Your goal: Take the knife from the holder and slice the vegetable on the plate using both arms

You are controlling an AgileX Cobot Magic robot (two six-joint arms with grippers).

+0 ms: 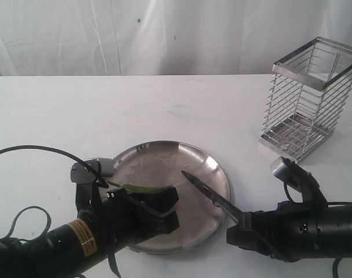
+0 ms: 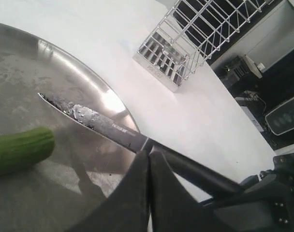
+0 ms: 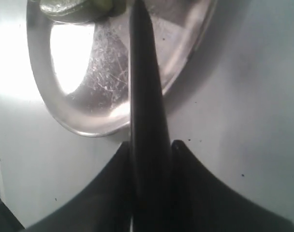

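The steel plate (image 1: pixel 213 168) lies at the table's front middle. On its left part rests the green vegetable (image 1: pixel 142 189), also seen in the left wrist view (image 2: pixel 19 151) and at the edge of the right wrist view (image 3: pixel 74 6). My left gripper (image 1: pixel 171 208) (image 2: pixel 149 155) hovers over the plate just beside the vegetable's end, its jaws shut with nothing between them. My right gripper (image 1: pixel 241 223) (image 3: pixel 151 147) is shut on the black handle of the knife (image 1: pixel 208 191) (image 2: pixel 101 122) (image 3: pixel 144 96). The blade points over the plate toward the vegetable, its tip apart from it.
The wire holder (image 1: pixel 312 95) (image 2: pixel 185 43) stands at the back right, with no knife in it. A white curtain hangs behind the table. Black cables loop at the front left (image 1: pixel 31 153). The plate's rim (image 3: pixel 84 129) sits close to my right fingers.
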